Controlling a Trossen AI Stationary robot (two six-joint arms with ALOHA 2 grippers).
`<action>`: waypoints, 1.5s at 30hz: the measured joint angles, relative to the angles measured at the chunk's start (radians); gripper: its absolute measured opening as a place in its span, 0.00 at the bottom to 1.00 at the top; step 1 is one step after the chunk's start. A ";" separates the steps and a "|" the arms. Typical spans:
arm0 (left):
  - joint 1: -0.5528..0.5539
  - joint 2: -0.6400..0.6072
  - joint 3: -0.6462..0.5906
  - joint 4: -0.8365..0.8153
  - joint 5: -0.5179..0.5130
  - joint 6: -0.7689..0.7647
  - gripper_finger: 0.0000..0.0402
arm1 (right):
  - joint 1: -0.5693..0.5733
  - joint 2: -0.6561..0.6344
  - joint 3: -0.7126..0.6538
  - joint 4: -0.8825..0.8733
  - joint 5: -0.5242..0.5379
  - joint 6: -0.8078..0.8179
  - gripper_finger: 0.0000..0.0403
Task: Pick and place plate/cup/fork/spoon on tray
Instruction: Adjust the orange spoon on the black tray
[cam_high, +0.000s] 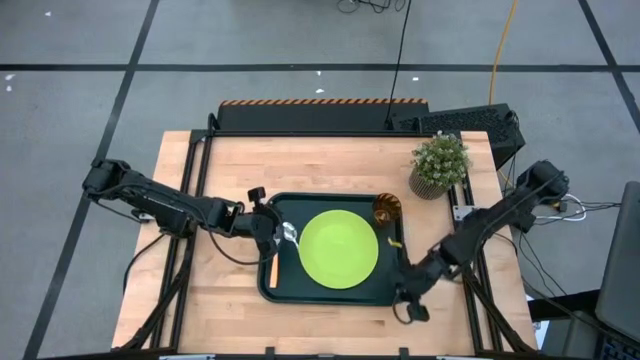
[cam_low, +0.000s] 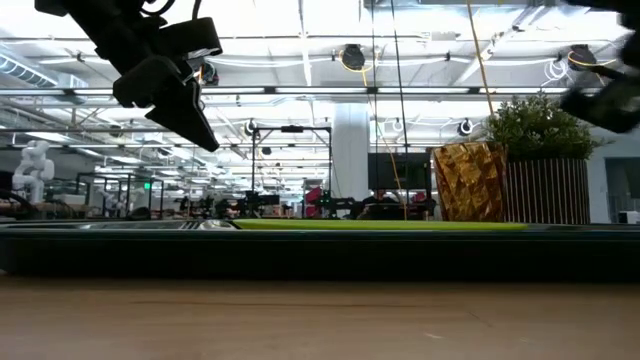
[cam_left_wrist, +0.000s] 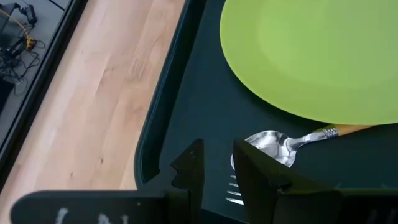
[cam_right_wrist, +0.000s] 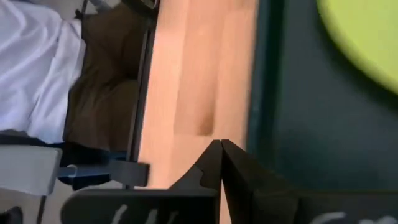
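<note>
- Left gripper (cam_left_wrist: 217, 171): over the tray's left side, fingers parted, nothing between them; spoon (cam_left_wrist: 280, 144) lies released just below, bowl beside the plate (cam_left_wrist: 311, 56).
- Fork (cam_left_wrist: 235, 190): tines show by the spoon, on the tray (cam_left_wrist: 186, 99).
- Cup (cam_high: 387, 208): on the tray, right of the plate.
- Right gripper (cam_right_wrist: 221, 163): clenched, empty, over the tray's right edge.
- Handling advice: lift straight up to clear the cutlery without nudging it.

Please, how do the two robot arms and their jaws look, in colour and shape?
Both arms are dark, nearly black, built of slim jointed segments with cables running along them. The left gripper ends in two flat black angular fingers. The right gripper has the same black wedge-shaped fingers. Faint white markings show on both wrist housings.
</note>
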 joint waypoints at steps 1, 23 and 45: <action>0.000 0.000 0.000 0.000 0.000 0.000 0.22 | 0.013 0.029 0.000 0.023 0.006 0.018 0.00; 0.044 0.000 0.000 0.010 0.014 0.075 0.22 | 0.072 0.219 0.000 0.098 0.110 0.102 0.00; 0.155 0.254 0.000 0.266 0.220 0.286 0.22 | -0.029 0.031 0.000 0.076 0.163 -0.151 0.00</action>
